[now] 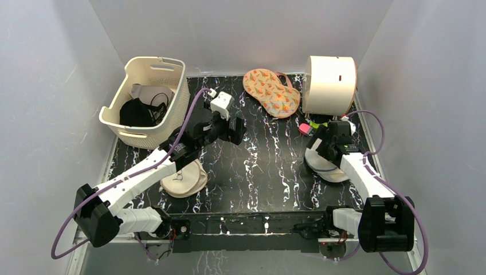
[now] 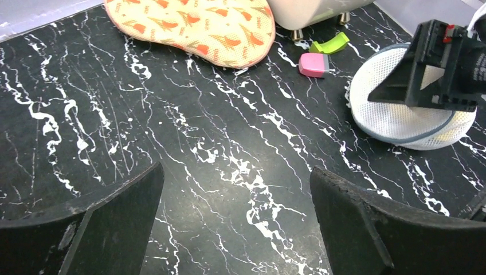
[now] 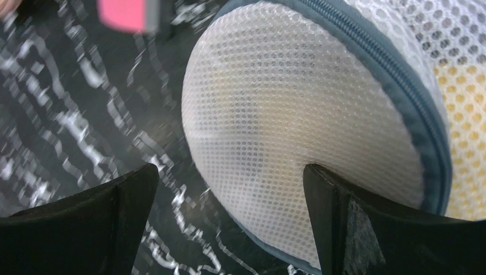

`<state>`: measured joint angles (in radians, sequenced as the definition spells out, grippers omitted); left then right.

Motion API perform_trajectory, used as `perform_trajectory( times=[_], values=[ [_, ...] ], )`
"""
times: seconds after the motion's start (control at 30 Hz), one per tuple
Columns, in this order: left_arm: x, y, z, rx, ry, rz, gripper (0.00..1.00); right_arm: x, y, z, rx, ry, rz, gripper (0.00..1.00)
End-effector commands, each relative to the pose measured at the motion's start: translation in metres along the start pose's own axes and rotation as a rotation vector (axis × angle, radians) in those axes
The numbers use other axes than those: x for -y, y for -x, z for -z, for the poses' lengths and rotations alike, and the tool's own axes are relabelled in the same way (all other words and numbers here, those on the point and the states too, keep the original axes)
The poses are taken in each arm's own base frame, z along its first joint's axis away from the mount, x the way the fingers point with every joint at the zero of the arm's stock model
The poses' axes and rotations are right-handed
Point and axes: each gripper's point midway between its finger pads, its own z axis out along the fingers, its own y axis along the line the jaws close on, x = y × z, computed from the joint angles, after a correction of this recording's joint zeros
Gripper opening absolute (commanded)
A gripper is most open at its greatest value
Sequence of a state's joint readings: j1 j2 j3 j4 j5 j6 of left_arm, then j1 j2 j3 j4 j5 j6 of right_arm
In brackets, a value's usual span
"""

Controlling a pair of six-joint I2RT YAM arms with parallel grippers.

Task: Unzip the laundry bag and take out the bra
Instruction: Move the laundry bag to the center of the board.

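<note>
The laundry bag (image 1: 328,169), white mesh with a dark grey zipper rim (image 3: 378,63), lies on the table at the right, zipped shut. It also shows in the left wrist view (image 2: 395,120). The bra is inside; only a yellow patch (image 3: 464,114) shows through the mesh. My right gripper (image 3: 229,189) is open just above the bag's left edge, its right finger (image 3: 344,212) against the mesh. It shows in the top view (image 1: 322,152). My left gripper (image 2: 238,195) is open and empty over bare table at the middle, also in the top view (image 1: 236,130).
A cream basket (image 1: 172,109) with a black garment (image 1: 136,113) stands back left. A beige round pouch (image 1: 184,177) lies under the left arm. An orange-patterned pad (image 1: 270,91), a cream cylinder (image 1: 329,84), a pink block (image 1: 305,129) and a green piece (image 1: 317,124) lie at the back.
</note>
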<state>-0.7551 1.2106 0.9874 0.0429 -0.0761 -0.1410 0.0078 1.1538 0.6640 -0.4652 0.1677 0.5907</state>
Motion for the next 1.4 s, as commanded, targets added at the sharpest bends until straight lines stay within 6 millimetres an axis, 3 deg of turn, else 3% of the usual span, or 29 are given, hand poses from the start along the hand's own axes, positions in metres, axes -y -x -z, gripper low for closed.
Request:
perform_trajectory(
  times=[0.0,0.17,0.4,0.5,0.6,0.77,0.9,1.17,1.27,1.37],
  values=[
    [-0.008,0.025,0.007,0.061,0.051,-0.019,0.98,-0.061,-0.035,0.023,-0.126,0.417,0.133,0.98],
    [-0.015,0.023,0.006,0.045,0.092,-0.037,0.98,-0.097,-0.071,0.045,-0.234,0.623,0.217,0.98],
    [-0.020,0.017,0.002,0.037,0.113,-0.038,0.98,-0.172,-0.129,0.098,-0.406,0.930,0.411,0.98],
    [-0.018,0.014,0.000,0.029,0.103,-0.033,0.98,-0.189,-0.141,0.111,-0.461,0.978,0.462,0.98],
    [-0.017,0.009,-0.004,0.018,0.104,-0.024,0.98,-0.191,-0.136,0.110,-0.438,0.948,0.470,0.98],
    [-0.010,0.003,-0.010,-0.013,0.089,-0.015,0.98,-0.147,-0.122,0.069,-0.369,0.635,0.437,0.98],
    [0.000,0.000,-0.011,-0.012,0.044,-0.004,0.98,-0.126,-0.099,0.047,-0.336,0.549,0.332,0.98],
    [0.018,-0.017,-0.018,-0.052,-0.004,0.003,0.98,-0.145,-0.070,0.064,-0.284,0.627,0.371,0.98],
    [0.013,-0.029,-0.017,-0.042,0.091,0.173,0.98,-0.143,-0.059,0.070,-0.261,0.593,0.368,0.98],
    [0.035,-0.043,-0.017,-0.039,0.011,0.232,0.98,-0.153,-0.045,0.088,-0.206,0.653,0.346,0.98]
  ],
)
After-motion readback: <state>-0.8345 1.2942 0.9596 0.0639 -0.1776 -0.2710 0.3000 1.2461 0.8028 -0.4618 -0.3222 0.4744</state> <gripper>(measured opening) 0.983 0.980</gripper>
